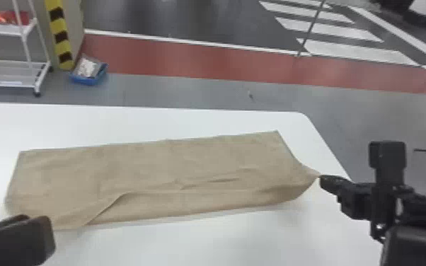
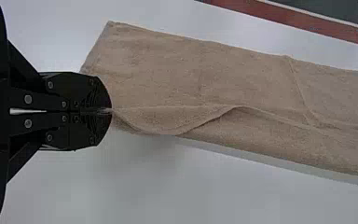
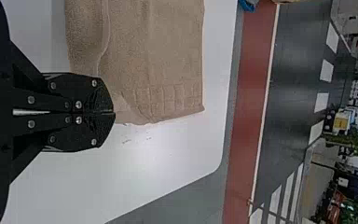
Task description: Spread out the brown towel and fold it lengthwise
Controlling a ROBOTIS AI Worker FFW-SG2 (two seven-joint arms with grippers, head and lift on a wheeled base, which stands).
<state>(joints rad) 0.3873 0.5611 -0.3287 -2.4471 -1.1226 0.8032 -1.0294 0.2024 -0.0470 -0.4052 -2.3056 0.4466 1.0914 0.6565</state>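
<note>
The brown towel [image 1: 173, 166] lies as a long strip across the white table, its near layer lifted in a wavy edge with another layer showing beneath. My right gripper [image 1: 322, 178] is at the towel's right near corner, which is pulled to a point; in the right wrist view the gripper [image 3: 113, 112] is shut on that corner. At the lower left my left gripper [image 1: 47, 226] is beside the towel's left near corner. The left wrist view shows this gripper [image 2: 110, 111] closed on the edge of the towel [image 2: 205, 79].
The white table [image 1: 187, 244] has a rounded far right corner. Beyond it on the floor are a blue bin [image 1: 87, 72], a white shelf cart [image 1: 10, 72] and a yellow-and-black striped post [image 1: 59, 35].
</note>
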